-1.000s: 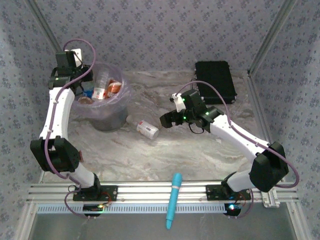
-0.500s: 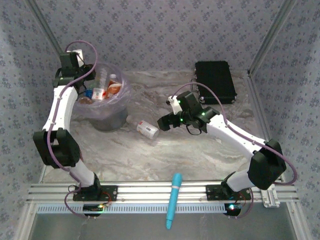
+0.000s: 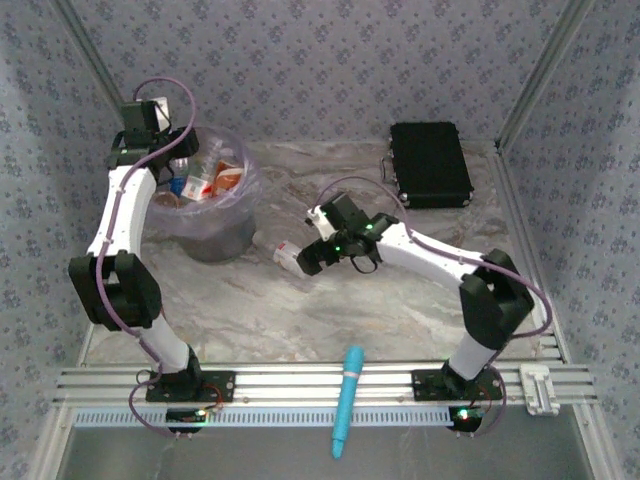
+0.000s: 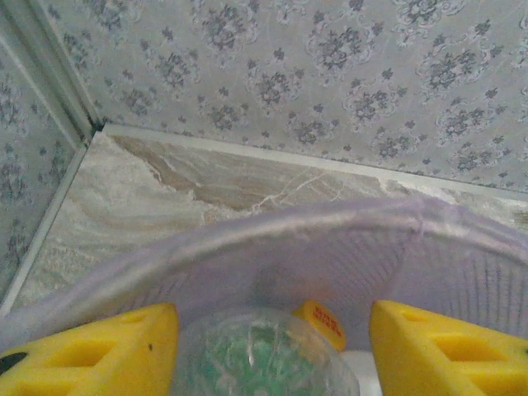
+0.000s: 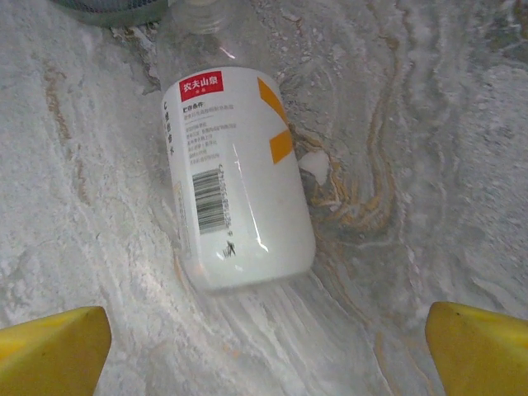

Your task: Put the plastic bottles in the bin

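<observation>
Marble desk holds one bottle below the wide-open right hand; other bottles fill the bin beneath the parted left hand.

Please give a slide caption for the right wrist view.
Open right gripper above a white-labelled bottle lying on the marble table.

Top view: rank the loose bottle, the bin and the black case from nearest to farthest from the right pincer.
1. The loose bottle, lying just left of the right pincer.
2. The bin, farther left.
3. The black case, far right corner.
</observation>
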